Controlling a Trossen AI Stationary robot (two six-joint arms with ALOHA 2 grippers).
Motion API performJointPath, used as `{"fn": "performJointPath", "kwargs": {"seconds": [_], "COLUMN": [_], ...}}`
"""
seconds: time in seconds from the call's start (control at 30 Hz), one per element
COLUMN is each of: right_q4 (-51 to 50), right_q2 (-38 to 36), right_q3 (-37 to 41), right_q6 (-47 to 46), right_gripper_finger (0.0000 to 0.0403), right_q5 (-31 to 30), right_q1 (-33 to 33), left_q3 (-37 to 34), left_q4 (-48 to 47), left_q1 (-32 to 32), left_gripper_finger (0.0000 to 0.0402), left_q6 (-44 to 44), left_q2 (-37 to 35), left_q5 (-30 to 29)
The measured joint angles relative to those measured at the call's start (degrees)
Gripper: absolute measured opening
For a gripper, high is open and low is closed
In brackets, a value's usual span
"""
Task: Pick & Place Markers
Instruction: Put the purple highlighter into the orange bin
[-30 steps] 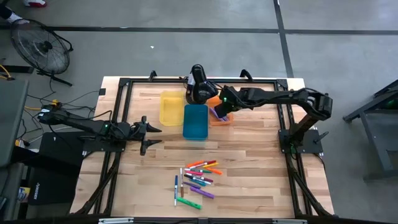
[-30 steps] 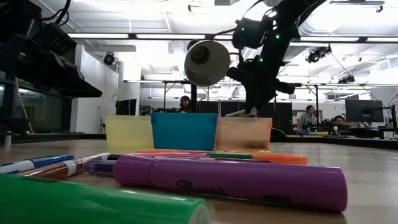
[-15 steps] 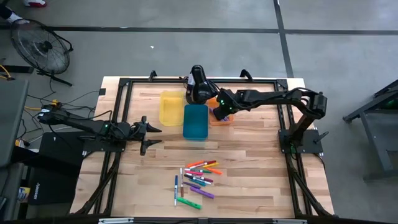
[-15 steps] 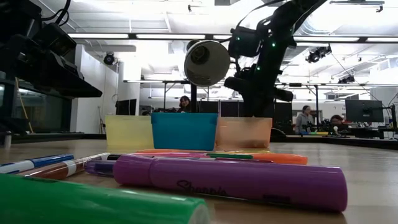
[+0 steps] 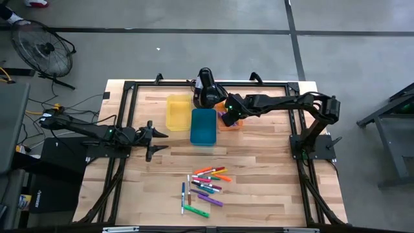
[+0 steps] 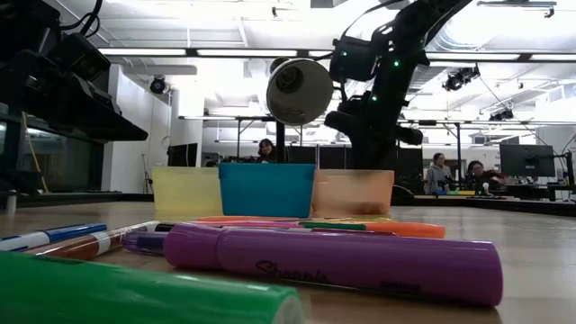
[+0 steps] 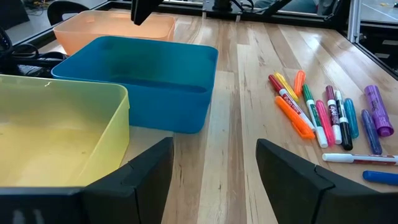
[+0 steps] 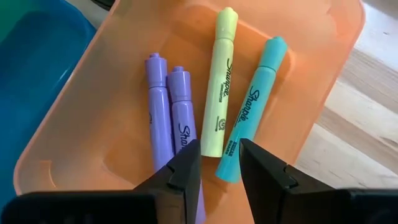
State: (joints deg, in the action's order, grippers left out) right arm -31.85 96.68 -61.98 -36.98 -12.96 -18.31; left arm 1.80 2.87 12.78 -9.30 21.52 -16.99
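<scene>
Four markers (image 8: 205, 106) lie in the orange bin (image 8: 112, 81) beyond the right gripper's (image 8: 219, 163) slightly parted, empty fingers (image 8: 186, 165).

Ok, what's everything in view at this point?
bins: three, yellow, blue, orange, side by side at the table's far middle
binned markers: four, two purple, one yellow, one teal, in the orange bin
loose markers: a dozen or more, mixed colours, near middle of the table
lamp: one, behind the bins
fan: one, black, on the floor
people: three, far background
left gripper: jaws open, table's left
right gripper: jaws parted, empty, over the orange bin
</scene>
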Motion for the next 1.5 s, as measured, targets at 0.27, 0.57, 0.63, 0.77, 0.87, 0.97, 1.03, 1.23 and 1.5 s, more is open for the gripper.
{"fn": "performJointPath", "kwargs": {"seconds": [0.27, 0.57, 0.63, 0.77, 0.87, 0.97, 1.03, 1.23, 1.5], "right_q4": [-0.9, -8.8, -10.7, -12.9, -13.6, -13.9, -14.0, -15.1, -15.4], "right_q2": [-0.8, -3.1, -4.4, -7.3, -9.2, -10.8, -11.5, -13.4, -13.9], "right_q3": [0.0, 0.0, 0.0, 0.0, 0.0, 0.0, 0.0, 0.0, 0.0], "right_q6": [1.5, 0.2, -0.5, -0.6, -1.0, -1.1, -1.4, -1.6, -2.1], "right_gripper_finger": [0.0098, 0.0099, 0.0099, 0.0099, 0.0099, 0.0099, 0.0099, 0.0099, 0.0099], "right_q5": [-0.1, -1.4, -3.2, -6.0, -6.1, -6.6, -6.6, -6.1, -6.0], "right_q1": [0.1, 0.1, 0.5, 1.9, 3.4, 5.4, 6.6, 10.8, 16.6], "left_q3": [0.0, 0.0, 0.0, 0.0, 0.0, 0.0, 0.0, 0.0, 0.0], "left_q4": [0.0, 0.0, 0.0, 0.0, 0.0, 0.0, 0.0, 0.0, 0.0], "left_q1": [0.0, 0.0, 0.0, 0.0, 0.0, 0.0, 0.0, 0.0, 0.0], "left_gripper_finger": [0.0224, 0.0224, 0.0224, 0.0224, 0.0224, 0.0224, 0.0224, 0.0224, 0.0224], "left_q6": [0.0, 0.0, 0.0, 0.0, 0.0, 0.0, 0.0, 0.0, 0.0], "left_q2": [0.0, 0.0, 0.0, 0.0, 0.0, 0.0, 0.0, 0.0, 0.0], "left_q5": [0.0, 0.0, 0.0, 0.0, 0.0, 0.0, 0.0, 0.0, 0.0]}}
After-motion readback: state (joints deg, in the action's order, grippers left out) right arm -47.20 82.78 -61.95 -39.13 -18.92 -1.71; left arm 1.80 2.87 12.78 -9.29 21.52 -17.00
